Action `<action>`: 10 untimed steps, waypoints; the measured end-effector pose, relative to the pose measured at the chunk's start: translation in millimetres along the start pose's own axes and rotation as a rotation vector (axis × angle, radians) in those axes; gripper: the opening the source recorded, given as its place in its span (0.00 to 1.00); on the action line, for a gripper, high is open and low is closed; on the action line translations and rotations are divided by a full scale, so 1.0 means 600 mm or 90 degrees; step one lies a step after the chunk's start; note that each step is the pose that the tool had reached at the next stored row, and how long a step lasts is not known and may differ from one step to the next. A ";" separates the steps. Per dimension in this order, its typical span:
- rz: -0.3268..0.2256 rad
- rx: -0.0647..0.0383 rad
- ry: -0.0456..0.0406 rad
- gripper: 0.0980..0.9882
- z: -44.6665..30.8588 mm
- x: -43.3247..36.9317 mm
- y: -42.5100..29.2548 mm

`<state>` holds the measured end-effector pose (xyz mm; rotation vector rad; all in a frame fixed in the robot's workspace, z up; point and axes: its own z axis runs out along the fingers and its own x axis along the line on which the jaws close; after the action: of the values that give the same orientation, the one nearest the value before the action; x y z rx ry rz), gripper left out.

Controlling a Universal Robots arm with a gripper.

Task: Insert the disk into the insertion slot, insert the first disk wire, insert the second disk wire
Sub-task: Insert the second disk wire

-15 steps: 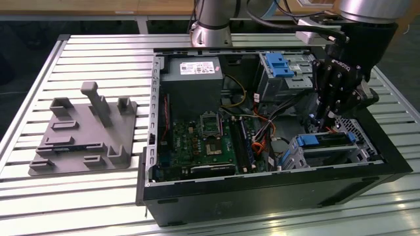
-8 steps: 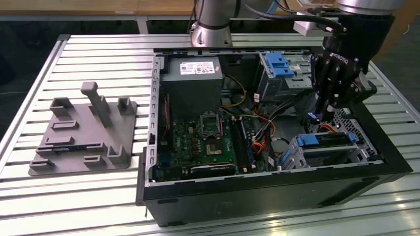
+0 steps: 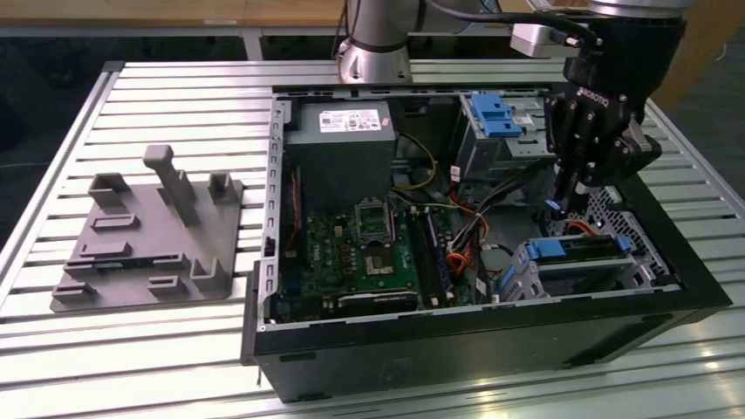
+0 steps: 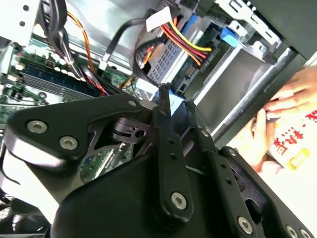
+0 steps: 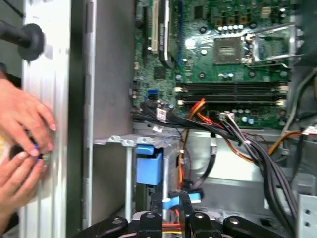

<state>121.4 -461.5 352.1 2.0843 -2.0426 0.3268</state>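
In case, ext. view | pincer just above disk in slot

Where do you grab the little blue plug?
Grab the plug on its two flat sides, coming down from above into the open case. It is small and thin, so pinching across the thin way probably holds best. The gripper is opening beside it now.
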 end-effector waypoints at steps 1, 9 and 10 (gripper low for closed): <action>-0.001 0.000 0.0032 0.20 0.000 0.000 0.002; -0.001 0.010 0.0064 0.41 -0.001 -0.001 0.019; -0.001 0.012 0.0064 0.48 -0.001 -0.002 0.020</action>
<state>109.5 -460.7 352.1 2.0911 -2.0395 0.3568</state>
